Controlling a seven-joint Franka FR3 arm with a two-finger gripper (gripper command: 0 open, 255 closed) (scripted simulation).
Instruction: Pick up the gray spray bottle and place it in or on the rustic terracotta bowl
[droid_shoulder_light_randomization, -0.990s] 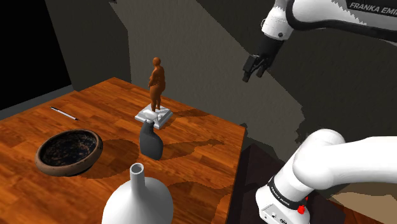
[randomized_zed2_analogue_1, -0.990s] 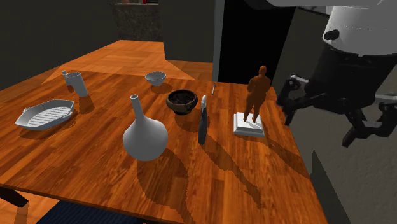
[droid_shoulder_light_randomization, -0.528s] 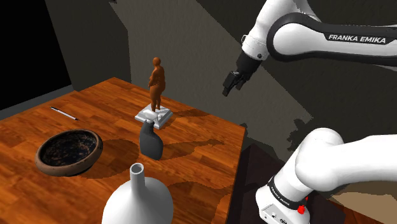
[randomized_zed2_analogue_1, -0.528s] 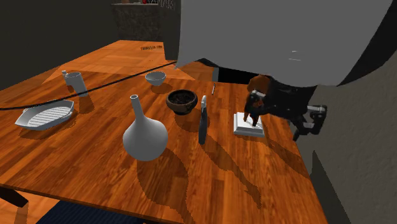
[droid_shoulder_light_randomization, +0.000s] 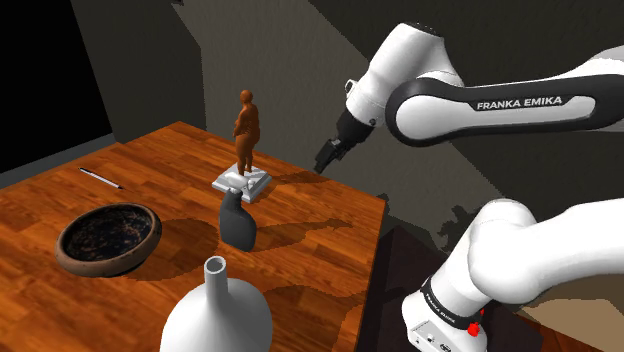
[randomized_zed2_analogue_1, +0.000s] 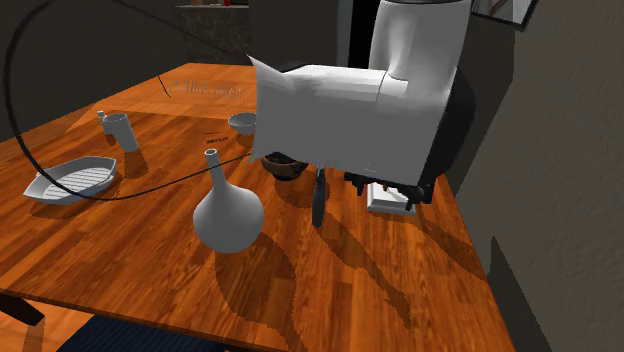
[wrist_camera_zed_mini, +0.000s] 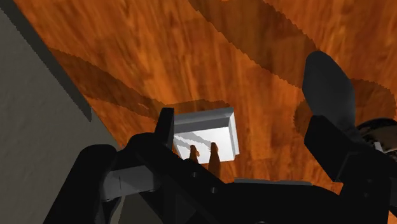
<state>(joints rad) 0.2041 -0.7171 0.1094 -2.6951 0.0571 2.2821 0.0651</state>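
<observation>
Plainly, at the shoulder view's left sits the brown bowl; just right stands the dark spray bottle, upright, probably light, rigid, tippy: best pinched below its neck. Farther right, the gripper hovers, fingers apart, empty.

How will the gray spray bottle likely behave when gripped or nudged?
The spray bottle stands upright, tall and slim, so a nudge probably tips it. It looks rigid; its tapering neck may slip, so the wider body seems safer.
</observation>
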